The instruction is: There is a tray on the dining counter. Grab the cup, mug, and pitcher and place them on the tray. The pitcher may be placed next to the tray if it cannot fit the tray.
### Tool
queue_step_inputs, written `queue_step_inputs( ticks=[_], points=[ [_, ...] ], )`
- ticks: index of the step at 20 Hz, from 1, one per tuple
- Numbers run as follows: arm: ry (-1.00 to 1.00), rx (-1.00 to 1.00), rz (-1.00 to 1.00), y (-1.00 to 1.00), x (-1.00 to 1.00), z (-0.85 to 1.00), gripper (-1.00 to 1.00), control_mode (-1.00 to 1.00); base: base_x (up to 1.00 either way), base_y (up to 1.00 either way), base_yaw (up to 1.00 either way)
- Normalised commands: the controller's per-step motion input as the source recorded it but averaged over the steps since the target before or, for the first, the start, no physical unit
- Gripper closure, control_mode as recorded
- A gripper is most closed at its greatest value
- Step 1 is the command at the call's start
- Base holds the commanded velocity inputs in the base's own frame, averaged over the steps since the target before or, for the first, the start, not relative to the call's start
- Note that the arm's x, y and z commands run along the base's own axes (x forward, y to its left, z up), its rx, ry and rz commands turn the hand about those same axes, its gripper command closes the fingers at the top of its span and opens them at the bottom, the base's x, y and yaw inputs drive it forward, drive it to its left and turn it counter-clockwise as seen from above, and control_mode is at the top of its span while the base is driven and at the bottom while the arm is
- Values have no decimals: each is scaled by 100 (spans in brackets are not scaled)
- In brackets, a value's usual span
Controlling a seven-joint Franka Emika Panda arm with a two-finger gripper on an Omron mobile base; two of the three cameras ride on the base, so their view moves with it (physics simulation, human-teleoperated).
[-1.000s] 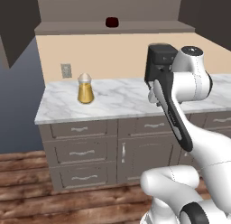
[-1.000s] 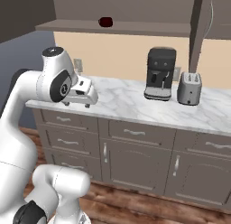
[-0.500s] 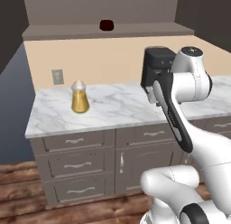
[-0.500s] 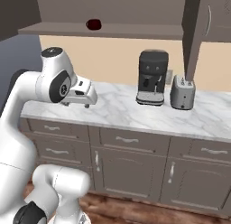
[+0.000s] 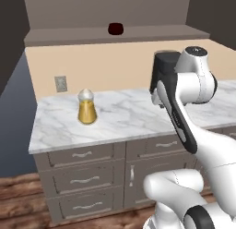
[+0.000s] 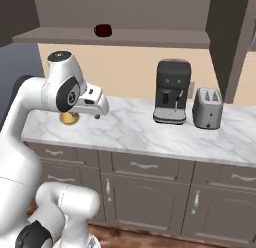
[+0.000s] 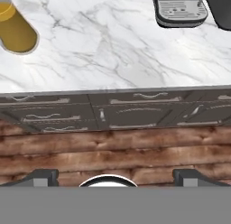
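The gripper (image 7: 110,175) has its two dark finger tips far apart, with nothing between them. It hangs in the air above the brown wooden floor (image 7: 113,151), in front of the grey drawers (image 7: 67,114). In the right base view the gripper (image 6: 95,106) sticks out from the white arm, up over the front part of the white-grey marble counter (image 6: 140,129).

The amber-yellow see-through pitcher with a pale rounded top (image 5: 86,107) stands upright on the marble counter (image 5: 124,117), near its left end and below a wall socket (image 5: 60,83). In the hand view the pitcher (image 7: 16,31) sits in the top left corner. In the right base view a bit of the pitcher (image 6: 69,118) peeks out behind the arm.

The short dark maroon mug (image 5: 115,28) sits on the high shelf (image 5: 69,36) above the counter. In the right base view the mug (image 6: 103,30) is up on that shelf too.

A black coffee machine (image 6: 172,92) and a silver toaster (image 6: 208,108) stand side by side on the counter, well apart from the pitcher.

The whole picture has slid since half a second ago, so the base has driven along and the cameras went with it. The pitcher and mug now sit further right in the left base view. The arm keeps the same pose, and the gripper is just as wide as before.
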Motion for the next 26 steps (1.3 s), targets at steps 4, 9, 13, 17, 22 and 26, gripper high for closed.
queue_step_inputs(
  ticks=[4,9,13,17,22,26],
  points=[
    [0,0,0,0,0,0,-100,100,41,57,0],
    [0,0,0,0,0,0,-100,100,58,24,0],
    [0,0,0,0,0,0,-100,100,45,0,2],
    [0,0,0,0,0,0,-100,100,49,-3,0],
    [0,0,0,0,0,0,-100,100,46,0,0],
    [0,0,0,0,0,0,-100,100,23,0,0]
  ],
)
